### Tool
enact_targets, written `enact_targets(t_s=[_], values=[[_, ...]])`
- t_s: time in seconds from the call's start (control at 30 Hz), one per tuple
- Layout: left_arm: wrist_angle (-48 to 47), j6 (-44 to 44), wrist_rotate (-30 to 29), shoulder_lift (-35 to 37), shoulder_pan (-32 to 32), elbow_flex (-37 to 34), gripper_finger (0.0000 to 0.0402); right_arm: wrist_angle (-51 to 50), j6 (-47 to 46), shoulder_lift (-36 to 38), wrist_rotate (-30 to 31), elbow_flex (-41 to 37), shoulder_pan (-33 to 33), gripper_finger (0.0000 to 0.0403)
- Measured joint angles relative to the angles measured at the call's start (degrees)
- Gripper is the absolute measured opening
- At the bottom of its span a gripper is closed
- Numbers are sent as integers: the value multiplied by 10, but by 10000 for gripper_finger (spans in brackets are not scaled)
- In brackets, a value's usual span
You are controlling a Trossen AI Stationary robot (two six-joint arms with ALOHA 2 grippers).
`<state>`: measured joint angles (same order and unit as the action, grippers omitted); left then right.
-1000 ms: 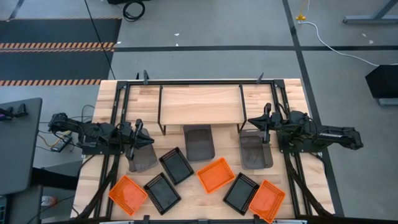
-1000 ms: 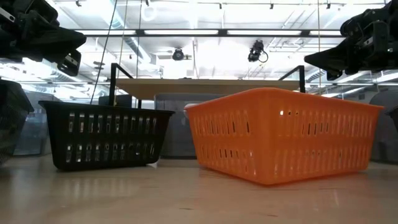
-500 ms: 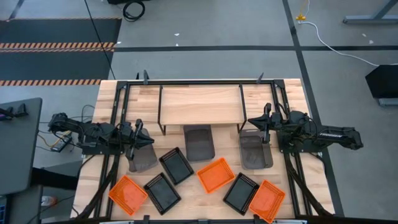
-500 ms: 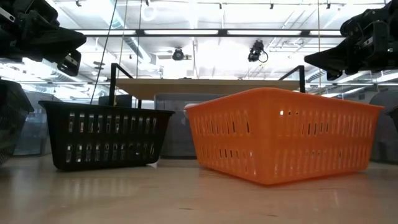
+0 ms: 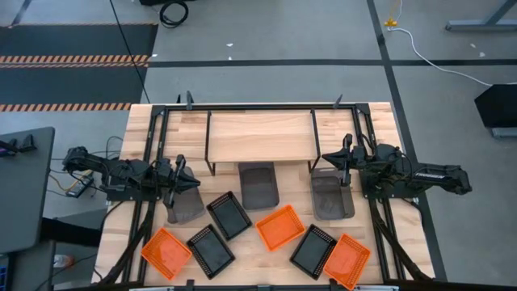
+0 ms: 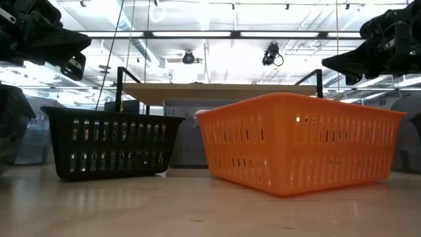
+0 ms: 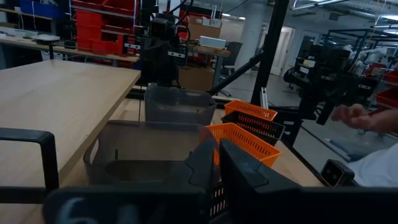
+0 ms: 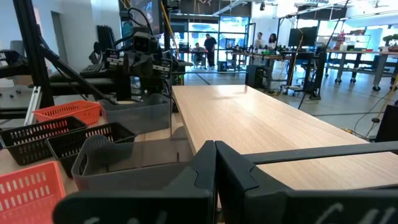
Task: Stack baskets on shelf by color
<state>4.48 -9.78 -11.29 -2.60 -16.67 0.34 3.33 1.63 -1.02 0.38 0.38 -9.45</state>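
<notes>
Tabletop (image 5: 371,113) holds shelf (image 5: 260,136), long axis running left to right.

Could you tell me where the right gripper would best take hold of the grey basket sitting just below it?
Probably by a rim wall, coming straight down from above. The grey basket sits upright and open-topped on the table, beside the shelf, so its thin upper edge is exposed. The right gripper hovers at the basket's shelf-side end, making that short wall the nearest hold, one finger inside and one outside.

orange mesh baskets (image 5: 280,226); black mesh baskets (image 5: 229,214); solid grey baskets (image 5: 258,185); light wood shelf (image 5: 260,136), black legs.
</notes>
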Motion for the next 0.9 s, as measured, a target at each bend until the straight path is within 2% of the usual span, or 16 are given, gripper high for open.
enact_targets(t_s=[0.73,0.9], values=[[0,0,0,0,0,0,32,0,18,0,3,0,0,11],[0,0,0,0,0,0,28,20,-4,0,2,0,0,11]])
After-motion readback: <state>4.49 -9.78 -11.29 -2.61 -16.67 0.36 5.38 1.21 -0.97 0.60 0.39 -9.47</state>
